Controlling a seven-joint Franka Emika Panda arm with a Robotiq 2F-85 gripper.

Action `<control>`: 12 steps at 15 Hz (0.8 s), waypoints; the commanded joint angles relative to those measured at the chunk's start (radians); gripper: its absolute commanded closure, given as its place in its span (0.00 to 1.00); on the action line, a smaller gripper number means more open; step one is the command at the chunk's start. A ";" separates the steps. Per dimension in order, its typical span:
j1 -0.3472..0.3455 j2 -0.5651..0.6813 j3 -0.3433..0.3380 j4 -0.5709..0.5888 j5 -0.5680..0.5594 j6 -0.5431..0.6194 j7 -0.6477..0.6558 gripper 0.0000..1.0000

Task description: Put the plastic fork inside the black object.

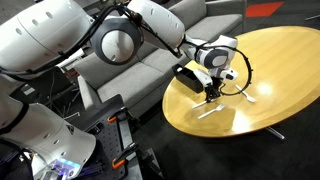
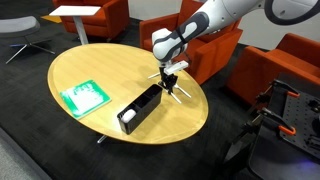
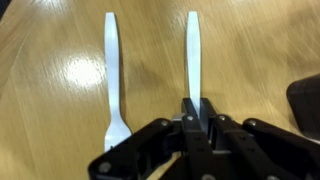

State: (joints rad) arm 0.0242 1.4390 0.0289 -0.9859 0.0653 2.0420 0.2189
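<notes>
A round wooden table (image 2: 95,62) with a glossy, pale honey top stands in a lounge with dark carpet. Light from above glares off the wood grain in the wrist view. Orange armchairs (image 2: 100,12) ring the far side of the table in an exterior view, and a small white side table (image 2: 80,12) stands among them. From the opposite angle, a grey sofa (image 1: 150,60) runs behind the table.

The white robot arm reaches over the table, and its gripper (image 1: 211,93) points down at a slant toward the surface, just right of the black box (image 1: 188,78). In an exterior view this box (image 2: 140,107) is long and narrow with low walls, lying near the table's middle. A flat green rectangle (image 2: 82,96) lies well apart to its left.

In the wrist view two thin white utensils lie side by side on the wood, parallel and apart. The gripper (image 3: 195,108) has its dark fingers drawn close together around the near end of the right-hand one, the plastic fork (image 3: 191,55), whose handle stretches away across the table. The head of it is hidden under the fingers. The other utensil (image 3: 113,80) lies free to the left, widening at its near end. A corner of the black box (image 3: 305,100) shows at the right edge.
</notes>
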 commanded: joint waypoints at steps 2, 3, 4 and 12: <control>0.007 -0.094 -0.017 -0.114 -0.001 0.066 0.041 0.97; 0.008 -0.133 -0.018 -0.166 -0.002 0.114 0.041 0.97; 0.010 -0.167 -0.020 -0.211 -0.004 0.160 0.046 0.97; 0.103 -0.424 -0.095 -0.533 -0.057 0.522 0.082 0.97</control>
State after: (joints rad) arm 0.0753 1.1549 -0.0176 -1.3215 0.0403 2.4468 0.2518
